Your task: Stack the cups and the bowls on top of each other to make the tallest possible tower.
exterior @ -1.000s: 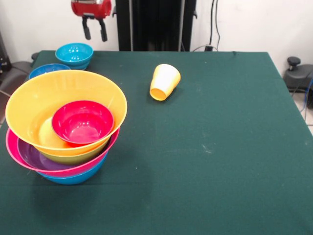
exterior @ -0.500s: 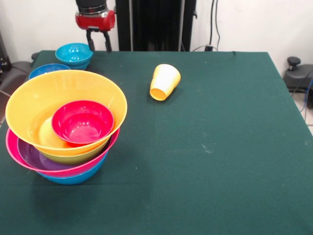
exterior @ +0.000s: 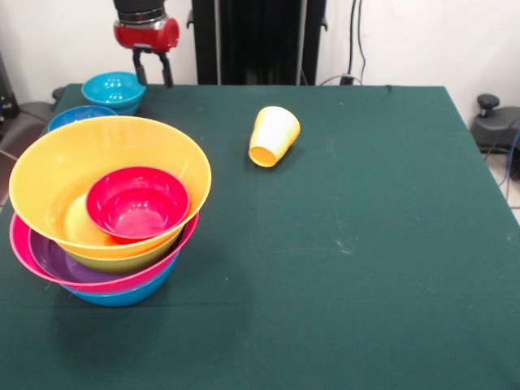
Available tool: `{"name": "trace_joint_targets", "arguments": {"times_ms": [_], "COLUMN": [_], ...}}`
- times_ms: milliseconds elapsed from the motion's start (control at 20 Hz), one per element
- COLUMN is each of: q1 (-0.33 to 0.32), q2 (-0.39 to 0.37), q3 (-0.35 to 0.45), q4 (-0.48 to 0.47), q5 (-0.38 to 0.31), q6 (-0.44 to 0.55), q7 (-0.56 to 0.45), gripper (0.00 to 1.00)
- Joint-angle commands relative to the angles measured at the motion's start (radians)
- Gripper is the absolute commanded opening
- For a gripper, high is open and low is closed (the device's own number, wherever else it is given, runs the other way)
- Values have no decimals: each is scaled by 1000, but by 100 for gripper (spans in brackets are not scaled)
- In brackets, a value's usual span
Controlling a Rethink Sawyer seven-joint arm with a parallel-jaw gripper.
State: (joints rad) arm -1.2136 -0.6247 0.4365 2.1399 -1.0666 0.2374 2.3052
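The tower (exterior: 106,203) stands at the left front: a small red bowl (exterior: 136,201) inside the large orange bowl (exterior: 57,162), over green, purple, pink and blue bowls. A light blue bowl (exterior: 114,88) sits at the far left, seemingly on another blue bowl. A medium blue bowl (exterior: 77,116) shows partly behind the orange one. The yellow-orange cup (exterior: 274,136) lies on its side in the far middle. My gripper (exterior: 153,75) is open, fingers pointing down, just right of the light blue bowl, its nearer finger at the rim. The red cup is out of view.
The green table (exterior: 366,244) ends at the right and far edges. The black pedestal (exterior: 256,41) stands behind the far edge, with cables on the wall.
My gripper has come down and moved left to the light blue bowl's right rim. That bowl has shifted a little to the left. The tower and cup are unmoved.
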Motion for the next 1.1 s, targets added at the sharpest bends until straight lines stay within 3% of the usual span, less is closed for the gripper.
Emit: {"name": "trace_joint_targets", "arguments": {"times_ms": [50,350,550,800,1100], "q1": [-36,-33,-38,13,4], "q2": [52,147,124,156,131], "q3": [54,29,35,19,73], "q4": [-90,-143,-124,-176,-169], "q5": [-77,-139,-138,-164,-102], "q6": [38,-5,0,-27,24], "q7": [-193,-155,-145,-91,-128], "gripper": [100,100,100,100,100]}}
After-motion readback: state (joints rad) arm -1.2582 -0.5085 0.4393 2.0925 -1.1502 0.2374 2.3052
